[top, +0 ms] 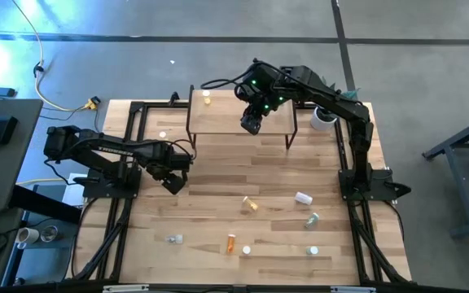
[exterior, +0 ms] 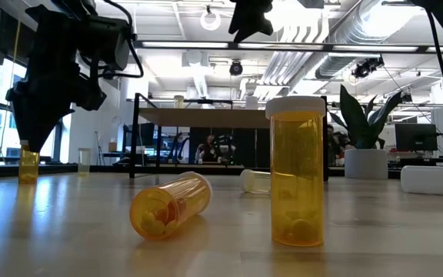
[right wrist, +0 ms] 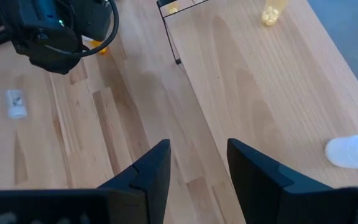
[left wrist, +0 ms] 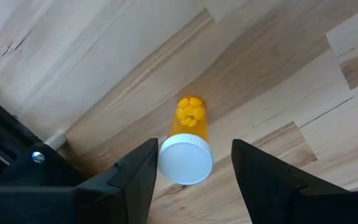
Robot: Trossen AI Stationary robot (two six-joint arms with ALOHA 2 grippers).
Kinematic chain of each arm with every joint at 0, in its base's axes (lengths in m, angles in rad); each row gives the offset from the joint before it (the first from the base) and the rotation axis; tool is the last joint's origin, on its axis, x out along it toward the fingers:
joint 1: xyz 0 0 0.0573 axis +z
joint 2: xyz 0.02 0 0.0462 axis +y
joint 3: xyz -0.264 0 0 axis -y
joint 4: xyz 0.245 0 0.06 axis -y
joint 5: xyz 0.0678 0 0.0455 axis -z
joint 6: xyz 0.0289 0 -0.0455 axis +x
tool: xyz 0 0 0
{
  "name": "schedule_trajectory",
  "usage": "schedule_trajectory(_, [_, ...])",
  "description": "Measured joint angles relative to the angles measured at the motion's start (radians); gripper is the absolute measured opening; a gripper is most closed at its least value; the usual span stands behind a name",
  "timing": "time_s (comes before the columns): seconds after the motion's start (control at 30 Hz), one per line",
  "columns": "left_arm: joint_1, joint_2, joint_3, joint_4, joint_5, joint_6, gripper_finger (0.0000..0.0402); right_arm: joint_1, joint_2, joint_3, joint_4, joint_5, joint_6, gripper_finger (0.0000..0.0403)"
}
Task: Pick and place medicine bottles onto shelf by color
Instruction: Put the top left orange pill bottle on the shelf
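Note:
An orange medicine bottle [left wrist: 190, 124] with a white cap [left wrist: 185, 160] stands upright on the table. My left gripper [left wrist: 194, 149] points down over it near the table's left side [top: 173, 183], open, with one finger on each side of the cap. The shelf [top: 218, 122] stands at the far middle on thin black legs. A yellow bottle [top: 208, 98] sits on its left end and a white one [right wrist: 353, 152] stands near its far edge. My right gripper [top: 251, 124] hangs open above the shelf [right wrist: 197, 149], with nothing between its fingers. My left gripper comes at the bottle from above, pointing down, with its fingers on either side of the white cap. One finger [left wrist: 145, 171] stands right at the cap's rim [left wrist: 162, 163]; I cannot tell whether it touches. The other finger stands clear of the cap.
More bottles are scattered over the near half of the table. Among them are a yellow one lying on its side [top: 251, 205], a white one [top: 303, 198], a greenish one [top: 312, 218], an orange one [top: 231, 242] and a clear one [top: 174, 238]. A white container [top: 324, 118] stands right of the shelf.

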Motion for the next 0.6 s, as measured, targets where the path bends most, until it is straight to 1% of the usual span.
schedule_trajectory(0.1, [0.000, 0.000, 0.000, 0.000, 0.000, 0.000, 0.0174, 0.000, 0.000, 0.000, 0.000, 0.000, 0.000, 0.0149])
schedule_trajectory(0.3, [0.000, 0.000, 0.000, 0.000, 0.000, 0.000, 0.0122, 0.000, 0.000, 0.000, 0.000, 0.000, -0.004, 0.0149])
schedule_trajectory(0.4, [0.000, 0.000, 0.000, 0.000, 0.001, 0.012, 0.0104, 0.000, 0.000, 0.000, 0.000, 0.000, -0.004, 0.0149])
schedule_trajectory(0.5, [0.000, 0.000, 0.000, 0.000, 0.011, 0.037, 0.0102, 0.000, 0.000, 0.000, 0.000, 0.000, -0.004, 0.0149])
schedule_trajectory(0.6, [0.000, -0.001, 0.000, 0.000, 0.028, 0.058, 0.0112, 0.000, 0.000, 0.000, 0.000, 0.000, 0.004, 0.0149])
